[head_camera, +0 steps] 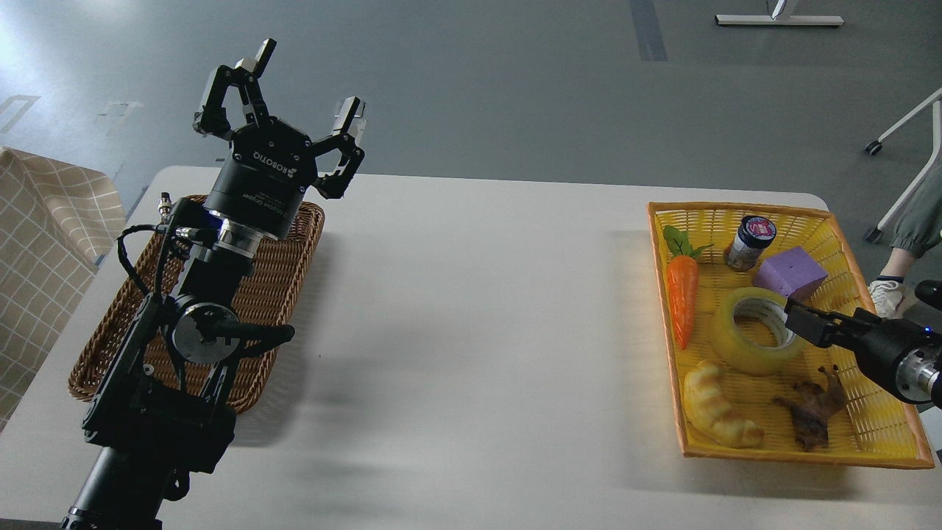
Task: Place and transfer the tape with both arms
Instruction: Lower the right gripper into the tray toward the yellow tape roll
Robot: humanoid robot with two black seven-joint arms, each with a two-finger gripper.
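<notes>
The tape (736, 342), a yellow translucent roll with a white-grey core, lies flat in the middle of the yellow basket (736, 209) on the right of the table. My right gripper (801, 322) comes in from the right edge and sits at the tape's right rim, overlapping it. It is dark and seen edge-on, so I cannot tell its fingers apart. My left gripper (309, 81) is raised above the far end of the brown wicker basket (276, 294) on the left, fingers spread wide and empty.
The yellow basket also holds a toy carrot (682, 291), a small jar (749, 241), a purple block (789, 274), a croissant toy (717, 412) and a brown figure (809, 408). A person's leg (912, 228) stands beyond the table's right edge.
</notes>
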